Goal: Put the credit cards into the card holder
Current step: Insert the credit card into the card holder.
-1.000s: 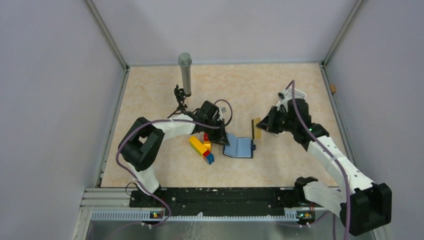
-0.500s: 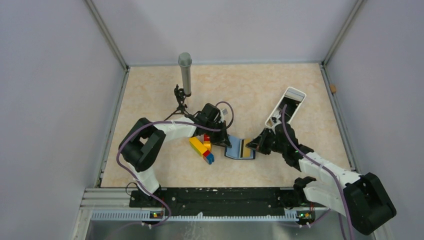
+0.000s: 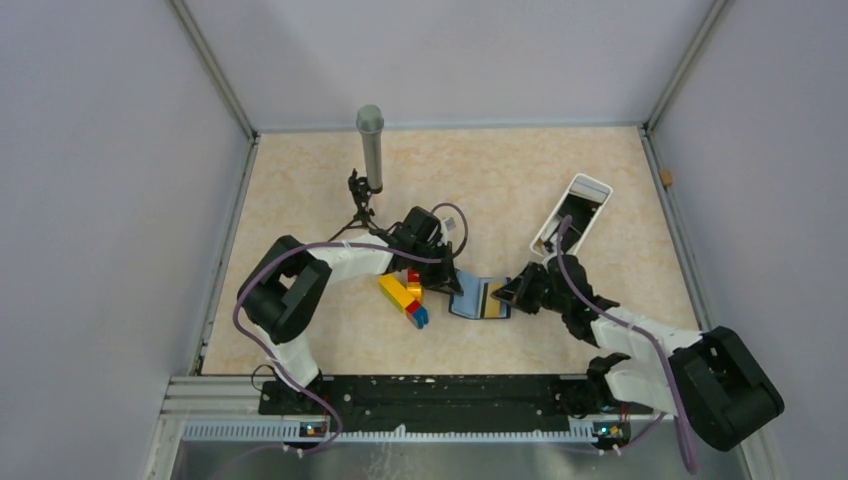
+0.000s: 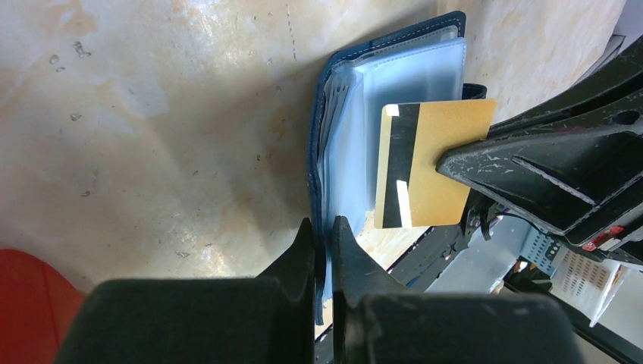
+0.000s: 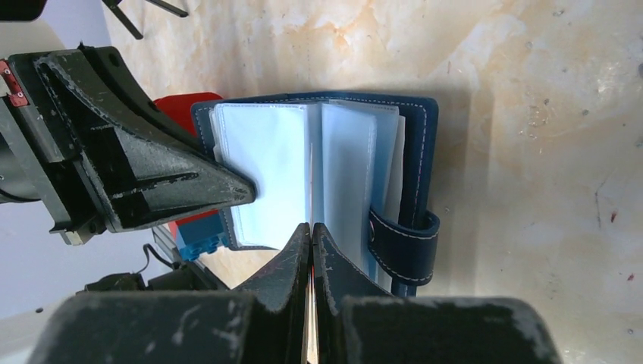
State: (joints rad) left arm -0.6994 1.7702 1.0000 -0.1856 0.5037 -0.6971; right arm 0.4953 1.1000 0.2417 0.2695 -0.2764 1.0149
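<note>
The 1st insertion looks barely begun: the right gripper [image 5: 312, 227], fingers clamped on the thin yellow-gold plastic card [image 4: 436, 167], holds it over the clear sleeves of the navy-blue fold-over card holder [image 4: 356, 129], open on the table [image 3: 500, 170]. The left gripper [image 4: 324, 227] pinches the holder's edge. No sleeve visibly holds a card; no 2nd card shows. What the white oblong tray [image 3: 588, 185] holds is unclear.
</note>
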